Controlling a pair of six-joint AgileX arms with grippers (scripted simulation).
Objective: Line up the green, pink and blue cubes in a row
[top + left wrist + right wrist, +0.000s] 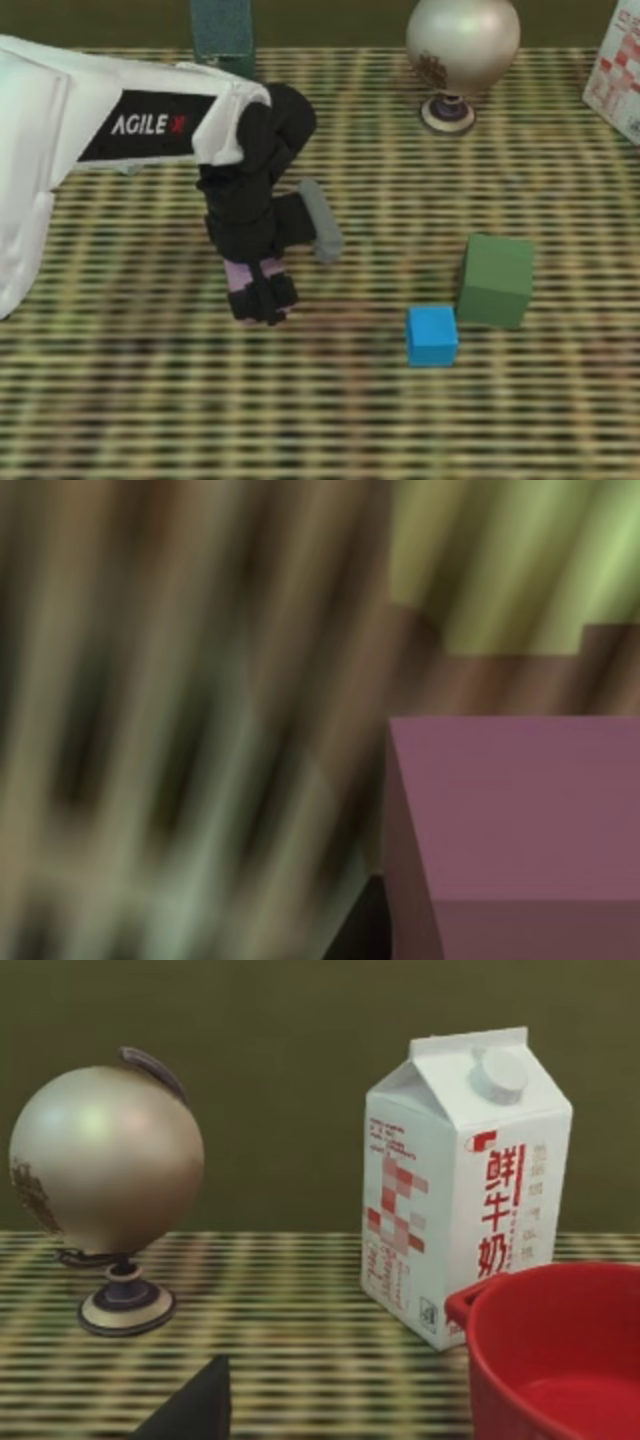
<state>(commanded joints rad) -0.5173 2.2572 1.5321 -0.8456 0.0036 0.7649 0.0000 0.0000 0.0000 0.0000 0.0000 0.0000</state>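
**Pink cube under the left gripper; blue and green cubes side by side to the right**

Pink cube (240, 274) sits left of the table's middle, mostly hidden beneath the left gripper (262, 300). Seen from above, only slivers of light pink show around the black fingers, which stand on either side of the cube and appear closed on it. The left wrist view shows the cube's flat faces (510, 830) up close against the blurred woven table surface (150, 730). The left arm (90, 120) reaches in from about ten o'clock, its white casing marked AGILEX.

Toward three o'clock from the pink cube, well apart from it, lies the blue cube (432, 335), the smallest of the three. Just beside it, toward one o'clock, rests the green cube (496, 281), the largest; their near corners look close to touching.

Along the far edge of the table (120, 400), from left to right, stand a teal-green vessel (222, 35), a pale globe (462, 45) on a small stand, and a white carton (615, 75) with red print.

The right gripper is out of sight in the top view. Its wrist view shows the globe (105, 1160), the milk carton (465, 1180) and the rim of a red pot (560, 1350).
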